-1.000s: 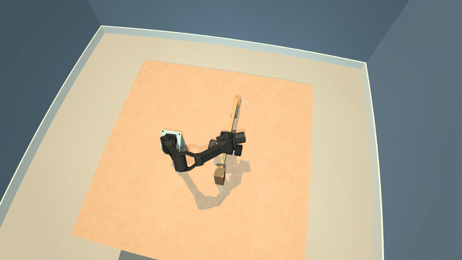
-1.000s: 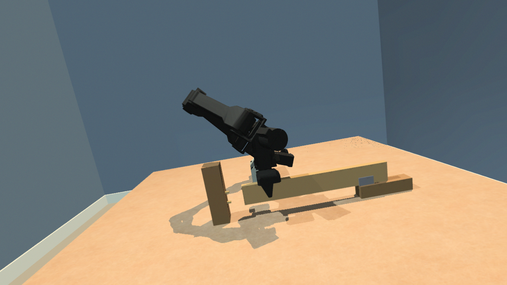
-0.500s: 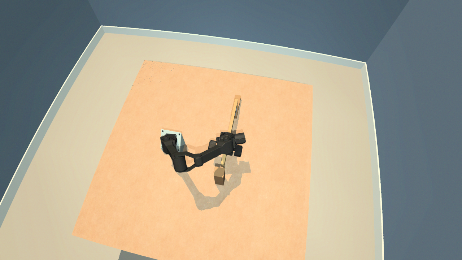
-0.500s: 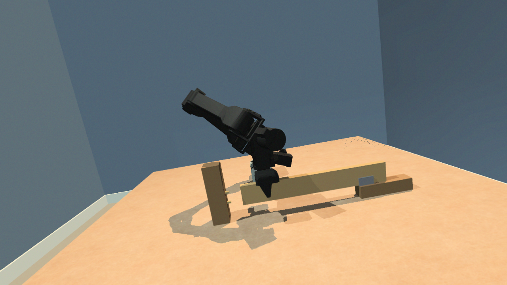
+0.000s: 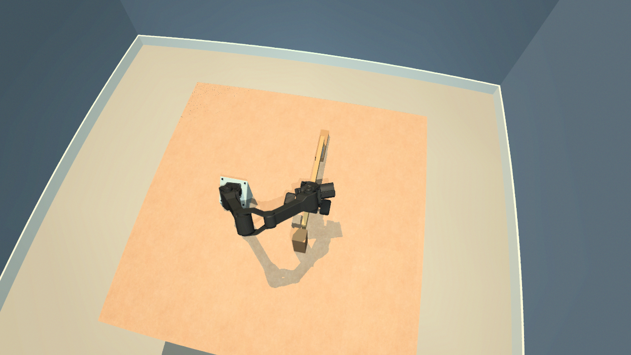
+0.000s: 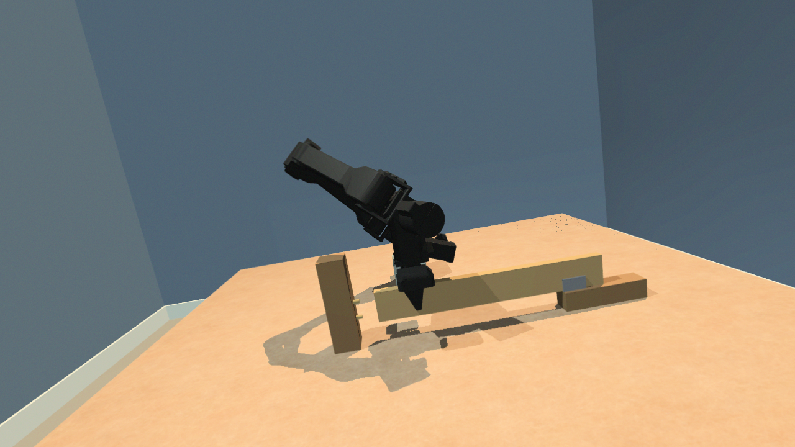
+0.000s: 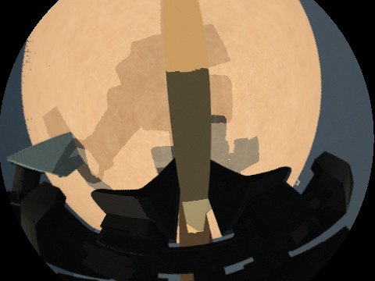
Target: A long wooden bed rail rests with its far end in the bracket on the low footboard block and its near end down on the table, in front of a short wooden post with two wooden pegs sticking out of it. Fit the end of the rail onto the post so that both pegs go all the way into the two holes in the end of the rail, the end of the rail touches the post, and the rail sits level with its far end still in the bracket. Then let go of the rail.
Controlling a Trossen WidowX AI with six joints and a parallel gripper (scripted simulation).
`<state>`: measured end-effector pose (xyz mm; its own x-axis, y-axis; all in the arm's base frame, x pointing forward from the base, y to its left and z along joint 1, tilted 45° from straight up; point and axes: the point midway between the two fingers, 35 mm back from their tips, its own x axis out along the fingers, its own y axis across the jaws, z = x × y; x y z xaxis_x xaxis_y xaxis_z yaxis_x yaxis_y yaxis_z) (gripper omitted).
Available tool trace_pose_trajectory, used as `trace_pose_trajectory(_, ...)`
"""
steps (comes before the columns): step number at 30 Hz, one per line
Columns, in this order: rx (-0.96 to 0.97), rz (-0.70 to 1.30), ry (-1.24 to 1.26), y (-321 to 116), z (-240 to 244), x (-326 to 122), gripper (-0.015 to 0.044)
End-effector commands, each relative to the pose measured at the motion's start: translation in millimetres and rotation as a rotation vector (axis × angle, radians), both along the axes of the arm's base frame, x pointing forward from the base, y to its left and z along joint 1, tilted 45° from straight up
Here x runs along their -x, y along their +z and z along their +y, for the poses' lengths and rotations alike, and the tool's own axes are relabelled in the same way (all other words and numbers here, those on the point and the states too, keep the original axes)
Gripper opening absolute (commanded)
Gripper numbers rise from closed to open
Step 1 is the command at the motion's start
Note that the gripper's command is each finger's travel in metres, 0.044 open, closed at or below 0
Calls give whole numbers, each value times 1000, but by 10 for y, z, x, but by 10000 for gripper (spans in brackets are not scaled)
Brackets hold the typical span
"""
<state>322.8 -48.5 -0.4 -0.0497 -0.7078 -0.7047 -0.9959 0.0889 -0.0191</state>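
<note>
The long wooden rail (image 5: 317, 164) (image 6: 500, 288) (image 7: 189, 117) is off the table at its near end, held there by my gripper (image 6: 418, 297) (image 7: 187, 158), which is shut on it. The rail's far end lies at the grey bracket (image 6: 574, 283) on the low footboard block (image 6: 611, 294) (image 5: 324, 131). The post (image 6: 339, 305) (image 5: 299, 241) stands upright just beyond the near end. Two pegs, an upper peg (image 6: 356, 301) and a lower peg (image 6: 359, 316), stick out toward the rail. In the exterior view a small gap shows between peg tips and rail end. The holes are hidden.
The arm's base plate (image 5: 244, 187) stands to the left of the rail in the top view; the plate also shows at the left of the wrist view (image 7: 47, 156). The arm passes above the rail, and its shadow falls around the post.
</note>
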Motion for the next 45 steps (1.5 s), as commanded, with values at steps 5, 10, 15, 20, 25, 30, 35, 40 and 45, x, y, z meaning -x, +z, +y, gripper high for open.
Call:
trace_pose_trajectory(5,0,-2,4,36,-20,0,0)
trace_pose_trajectory(10,0,-2,4,46,-33,1,0)
trace_pose_trajectory(15,0,-2,4,57,-44,2,0)
trace_pose_trajectory(20,0,-2,4,69,-54,3,0)
trace_pose_trajectory(25,0,-2,4,82,-62,3,0)
trace_pose_trajectory(30,0,-2,4,95,-71,4,0)
trace_pose_trajectory(35,0,-2,4,108,-81,5,0)
trace_pose_trajectory(40,0,-2,4,119,-92,7,0)
trace_pose_trajectory(45,0,-2,4,129,-104,9,0)
